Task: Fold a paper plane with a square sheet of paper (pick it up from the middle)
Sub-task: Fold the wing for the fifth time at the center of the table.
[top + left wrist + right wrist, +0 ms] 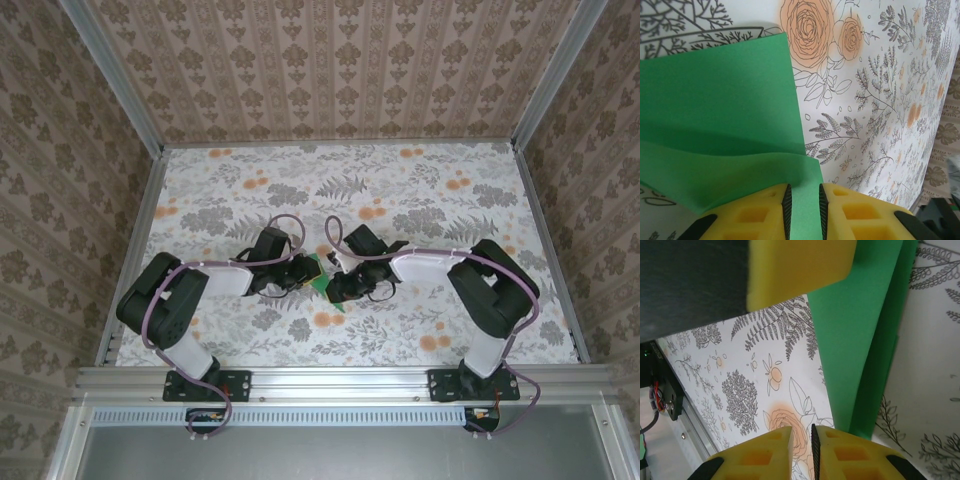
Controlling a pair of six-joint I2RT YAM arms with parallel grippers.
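We see the green sheet of paper (320,278) at the middle of the flowered tablecloth (400,190). It sits between the left gripper (300,275) and the right gripper (340,285), which meet over it.

From the left wrist, the sheet (720,110) is folded, with a lower flap rising towards the left gripper (803,192). The yellow fingers (765,215) stand a little apart and green fills the gap between their dark pads. We see the paper face-on there, and we cannot tell whether the pads pinch it or only stand over it.

From the right wrist, the right gripper (802,432) has its fingers (840,455) close together, leaving a narrow slit. Only the tablecloth (740,390) shows through that slit. The paper (855,340) runs as a doubled strip just beside those fingers, outside the slit, with its lower end passing behind one of them. At its far end a yellow finger of the left gripper (800,270) overlaps it.
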